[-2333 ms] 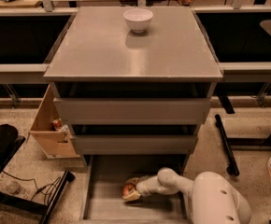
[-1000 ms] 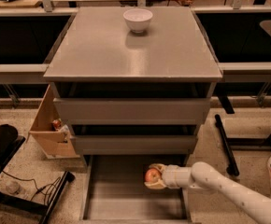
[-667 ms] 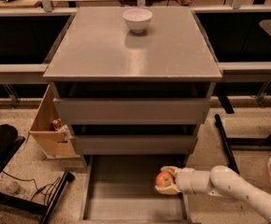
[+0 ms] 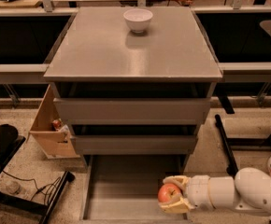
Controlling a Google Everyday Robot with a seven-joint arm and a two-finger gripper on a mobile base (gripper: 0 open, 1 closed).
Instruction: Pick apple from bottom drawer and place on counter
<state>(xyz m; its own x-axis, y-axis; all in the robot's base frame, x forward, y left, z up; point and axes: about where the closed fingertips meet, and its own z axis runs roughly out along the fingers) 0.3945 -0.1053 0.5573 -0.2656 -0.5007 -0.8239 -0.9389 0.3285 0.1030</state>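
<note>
**Clamping the apple over the right side of the open bottom drawer**

Starting at the left: a dark shape is cut off by the frame edge, with cables [image 4: 30, 190] trailing over the speckled floor, and what it is cannot be told. Just beside the cabinet leans an open wooden box [image 4: 46, 132]; something small and reddish sits inside, too unclear to name.

Now the cabinet. The grey counter [image 4: 126, 55] carries a white bowl [image 4: 138, 19] near its rear edge, and the bowl's inside is not visible. Below it are two closed drawer fronts [image 4: 131, 111]. The bottom drawer [image 4: 121, 183] is pulled out, a shallow grey tray whose front lip is cut off at the lower edge.

And there's the apple [image 4: 168, 193], orange-red, over the drawer's right side near the wall. The gripper [image 4: 172, 195] has it pinched, one pale finger above and one beneath. The fruit is clear of the drawer floor.

On the right, the white arm [image 4: 229, 192] reaches in roughly level, wrist pointing left, with its rounded elbow cut off at the corner.
</note>
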